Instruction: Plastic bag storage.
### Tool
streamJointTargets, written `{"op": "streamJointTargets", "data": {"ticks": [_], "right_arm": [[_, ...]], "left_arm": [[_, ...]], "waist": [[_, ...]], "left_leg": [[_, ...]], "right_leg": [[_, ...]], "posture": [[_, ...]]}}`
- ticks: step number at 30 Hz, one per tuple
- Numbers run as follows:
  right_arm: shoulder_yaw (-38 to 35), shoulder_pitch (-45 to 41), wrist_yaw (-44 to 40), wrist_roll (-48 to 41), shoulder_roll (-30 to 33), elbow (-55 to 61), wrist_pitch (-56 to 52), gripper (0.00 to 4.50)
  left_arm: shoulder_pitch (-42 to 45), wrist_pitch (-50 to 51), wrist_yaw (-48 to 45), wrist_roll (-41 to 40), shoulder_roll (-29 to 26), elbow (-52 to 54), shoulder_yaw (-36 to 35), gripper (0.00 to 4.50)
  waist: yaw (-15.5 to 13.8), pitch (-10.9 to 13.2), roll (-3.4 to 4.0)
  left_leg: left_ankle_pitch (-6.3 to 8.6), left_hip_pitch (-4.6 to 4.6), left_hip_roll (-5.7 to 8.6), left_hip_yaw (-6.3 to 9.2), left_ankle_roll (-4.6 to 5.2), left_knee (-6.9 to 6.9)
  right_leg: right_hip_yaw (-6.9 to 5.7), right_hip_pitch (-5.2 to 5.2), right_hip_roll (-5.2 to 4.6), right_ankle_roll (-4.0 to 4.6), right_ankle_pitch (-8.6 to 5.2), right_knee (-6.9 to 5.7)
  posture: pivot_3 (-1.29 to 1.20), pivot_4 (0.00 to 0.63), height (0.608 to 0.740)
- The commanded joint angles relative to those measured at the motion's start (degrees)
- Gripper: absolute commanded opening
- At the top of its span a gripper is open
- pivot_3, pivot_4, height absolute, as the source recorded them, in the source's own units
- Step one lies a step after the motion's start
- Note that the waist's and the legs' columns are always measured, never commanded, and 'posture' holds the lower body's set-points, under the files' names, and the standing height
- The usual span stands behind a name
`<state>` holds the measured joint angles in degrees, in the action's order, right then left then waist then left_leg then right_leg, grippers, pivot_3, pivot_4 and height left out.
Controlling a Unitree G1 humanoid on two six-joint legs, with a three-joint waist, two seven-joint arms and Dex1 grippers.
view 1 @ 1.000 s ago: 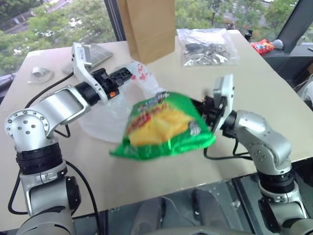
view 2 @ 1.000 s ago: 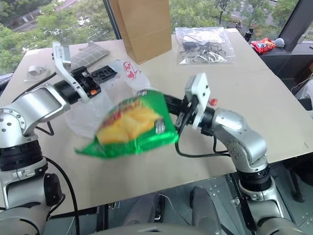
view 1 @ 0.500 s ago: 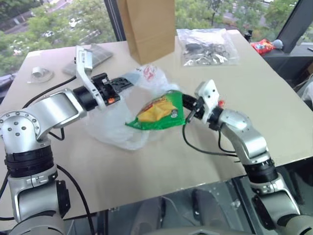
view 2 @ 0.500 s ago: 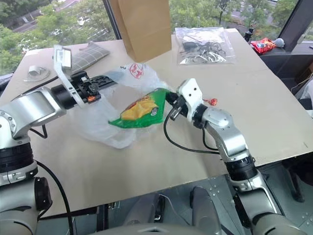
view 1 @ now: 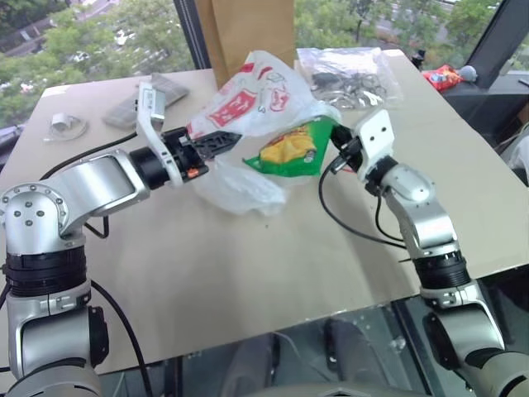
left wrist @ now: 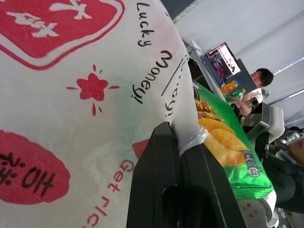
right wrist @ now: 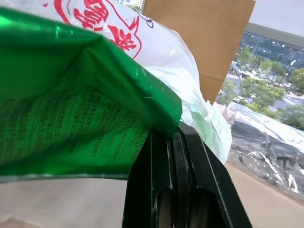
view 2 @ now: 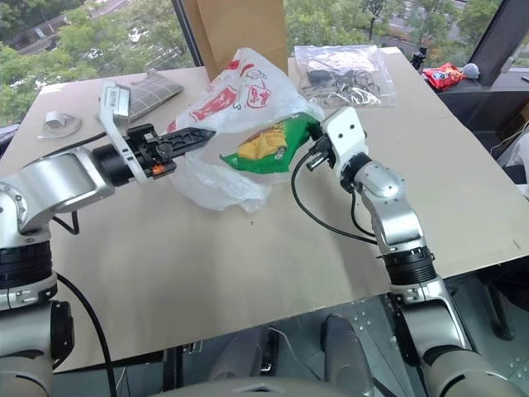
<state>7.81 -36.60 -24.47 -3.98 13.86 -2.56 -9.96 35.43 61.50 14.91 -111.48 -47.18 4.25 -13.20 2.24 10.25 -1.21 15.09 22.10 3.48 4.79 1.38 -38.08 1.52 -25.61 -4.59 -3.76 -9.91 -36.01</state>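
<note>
Pinching a fold of the plastic bag between its two black fingers, the left tool is clenched on the thin film, and the left wrist view shows the white sheet with its red logos and the words "Lucky Money" drawn tight over those fingers. The right tool is likewise clenched, grasping one corner of the green snack packet, whose green edge sits squeezed between its fingers in the right wrist view. The packet lies tilted, its far end pushed into the mouth of the plastic bag while the gripped end stays outside. The bag itself is lifted into a puffed hood above the packet, and its lower part sags onto the bench just beside the left tool. Behind the bag a tall brown paper bag stands upright at the far edge of the bench, close to the raised film. To the right of it a clear zip bag of dark items lies flat, near the right tool but apart from it. On the far left of the bench rest a flat grey checked item and a small pale object, well apart from both tools.
</note>
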Motion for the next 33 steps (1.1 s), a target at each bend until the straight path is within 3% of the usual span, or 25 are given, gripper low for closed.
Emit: {"op": "streamJointTargets", "data": {"ticks": [1, 8, 14, 19, 25, 28, 33], "right_arm": [[3.67, -0.70, 1.51, 3.38, -2.46, 1.60, 1.48, 0.04], [7.37, -2.63, 5.80, 10.61, -5.84, -1.04, 1.88, 0.04], [11.81, -6.35, 9.19, 20.01, -4.96, -7.56, 5.30, 0.04], [11.29, -11.51, 14.57, 21.87, -9.32, -19.26, 6.50, 0.04], [10.96, -20.81, 16.28, 20.27, -17.45, -40.15, 12.79, 0.04], [9.74, -23.51, 14.22, 18.64, -19.20, -46.55, 15.31, 0.80], [8.94, -20.08, 8.76, 17.68, -14.50, -35.36, 14.27, 3.13]], "left_arm": [[3.15, -0.14, 0.17, -1.52, 0.73, 0.22, 0.31, 0.00], [8.51, 0.37, 2.93, -1.52, 6.69, -1.76, 3.39, 0.00], [11.34, -0.38, 6.86, -1.52, 12.26, -3.09, 4.62, 0.00], [10.36, -0.68, 10.07, -1.52, 17.57, -0.29, 4.39, 0.00], [9.01, -2.38, 11.76, -1.52, 17.79, 1.86, 5.32, 0.00], [8.07, -4.47, 12.66, -1.36, 17.70, 3.08, 4.78, 0.00], [6.26, -6.50, 10.34, 5.74, 15.10, 3.30, 3.98, 0.00]], "waist": [[0.05, 0.00, 0.00], [-0.35, 0.00, 0.00], [0.08, 0.00, 0.00], [0.18, 0.00, -0.01], [0.37, -0.01, -0.01], [0.29, -0.01, -0.01], [-0.28, -0.01, -0.01]], "left_leg": [[0.00, 0.00, 0.00, 0.00, 0.00, 0.00], [0.00, 0.03, 0.06, 0.03, 0.00, -0.03], [-0.01, 0.02, 0.11, 0.01, -0.01, -0.04], [-0.01, 0.02, 0.07, 0.00, -0.02, -0.03], [-0.01, 0.01, 0.00, -0.02, -0.02, 0.00], [-0.01, -0.01, 0.00, -0.03, -0.02, 0.00], [-0.01, 0.17, 0.09, 0.15, -0.01, -0.05]], "right_leg": [[0.00, 0.00, 0.00, 0.00, 0.00, 0.00], [-0.01, 0.02, -0.05, 0.00, 0.00, 0.01], [0.01, 0.00, -0.03, 0.00, 0.01, 0.00], [0.03, -0.01, -0.03, 0.00, 0.01, 0.02], [0.07, -0.02, 0.02, 0.02, 0.02, 0.02], [0.11, -0.01, 0.02, 0.03, 0.03, 0.05], [0.00, -0.02, -0.04, 0.03, 0.03, 0.13]], "posture": [[0.00, 0.150, 0.740], [0.00, 0.150, 0.740], [0.00, 0.150, 0.740], [0.00, 0.150, 0.740], [0.00, 0.150, 0.740], [0.00, 0.150, 0.740], [0.00, 0.150, 0.740]]}}
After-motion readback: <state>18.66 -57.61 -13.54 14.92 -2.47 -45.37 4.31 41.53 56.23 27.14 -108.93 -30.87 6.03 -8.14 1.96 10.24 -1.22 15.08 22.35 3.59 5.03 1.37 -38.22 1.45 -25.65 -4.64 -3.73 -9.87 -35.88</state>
